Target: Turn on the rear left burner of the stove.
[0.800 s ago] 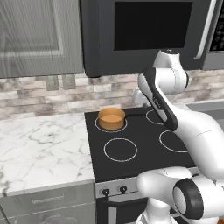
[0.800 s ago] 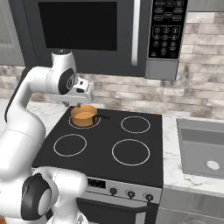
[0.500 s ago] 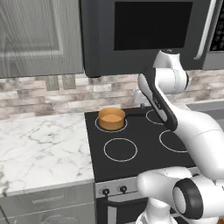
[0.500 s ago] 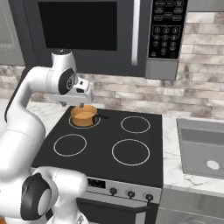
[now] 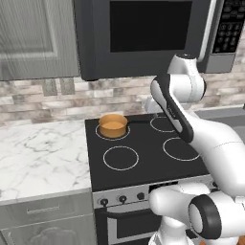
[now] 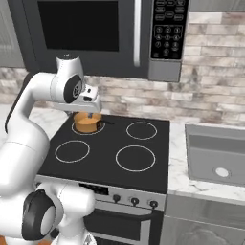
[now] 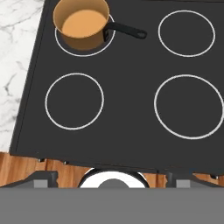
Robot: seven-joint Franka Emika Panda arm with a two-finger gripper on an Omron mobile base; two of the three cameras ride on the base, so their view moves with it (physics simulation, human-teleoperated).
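The stove is a black glass top with four thin white rings. Its rear left burner shows as a white ring, with a small copper saucepan standing on it, handle pointing right. Small black knobs line the silver front panel. My gripper hangs high in front of the stove, pointing down. It is open and holds nothing, and its fingertips stand far apart.
A dark microwave hangs above the stove, beyond my arm. A marble counter lies left of the stove, and a sink is set in the counter on the right. A brick wall runs behind.
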